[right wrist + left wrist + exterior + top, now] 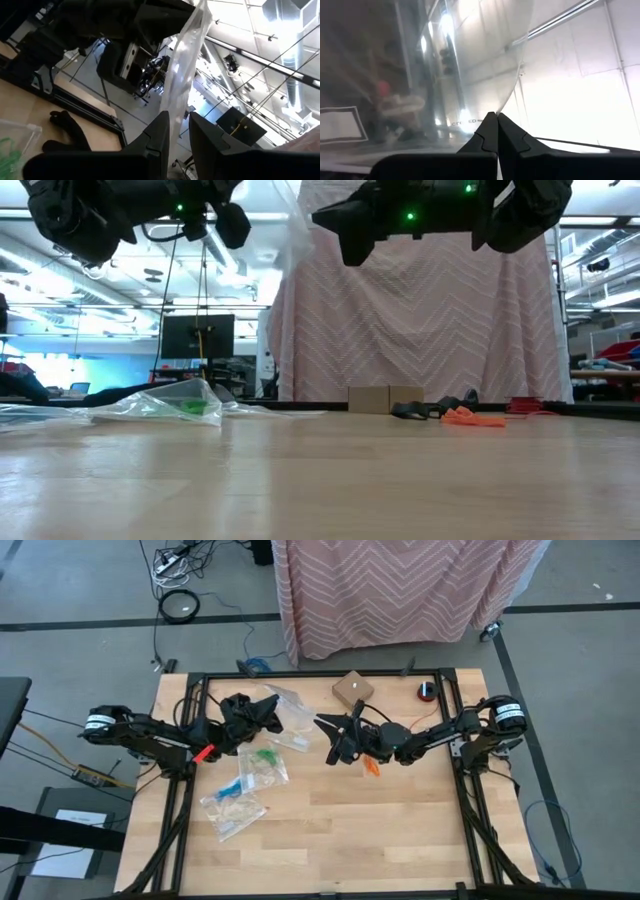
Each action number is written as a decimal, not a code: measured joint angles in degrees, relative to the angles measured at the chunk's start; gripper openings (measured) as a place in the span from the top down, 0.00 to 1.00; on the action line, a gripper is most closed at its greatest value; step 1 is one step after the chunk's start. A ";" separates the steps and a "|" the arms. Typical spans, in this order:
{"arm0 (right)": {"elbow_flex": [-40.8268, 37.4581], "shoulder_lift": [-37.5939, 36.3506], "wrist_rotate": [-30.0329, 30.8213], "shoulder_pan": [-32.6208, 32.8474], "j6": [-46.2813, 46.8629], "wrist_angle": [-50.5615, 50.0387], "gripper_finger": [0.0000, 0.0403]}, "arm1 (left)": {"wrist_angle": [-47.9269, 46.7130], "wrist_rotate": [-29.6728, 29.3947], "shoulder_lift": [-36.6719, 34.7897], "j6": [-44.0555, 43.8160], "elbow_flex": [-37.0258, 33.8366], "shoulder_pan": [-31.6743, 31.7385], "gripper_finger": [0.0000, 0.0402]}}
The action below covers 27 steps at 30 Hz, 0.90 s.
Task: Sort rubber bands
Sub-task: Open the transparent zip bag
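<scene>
My right hand [176, 132] was slightly open at the edge of a clear bag [186, 60], held up above the table [400, 830]; my left hand [497, 131] was pinched together on the same bag's other edge. Orange rubber bands [371, 768] lay on the table just below my right hand, green ones [264, 755] in a bag nearby. Pulling unevenly could tear the film or slip it free.

Two bags [245, 785] left on the table [400, 830] — rubber bands [371, 768] right of centre
</scene>
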 joint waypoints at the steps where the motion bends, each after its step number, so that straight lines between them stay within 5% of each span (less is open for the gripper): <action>1: 0.00 0.00 -0.04 0.02 0.00 -0.02 0.85 | -0.06 -0.19 0.07 0.00 0.00 0.00 1.00; 13: 0.00 0.00 -0.72 -1.60 3.68 -5.70 0.78 | -0.06 3.48 0.10 1.67 5.11 0.00 1.00; 27: 0.00 0.00 -5.76 -5.96 3.86 1.51 0.73 | -0.04 6.78 -0.12 4.44 8.92 -0.57 1.00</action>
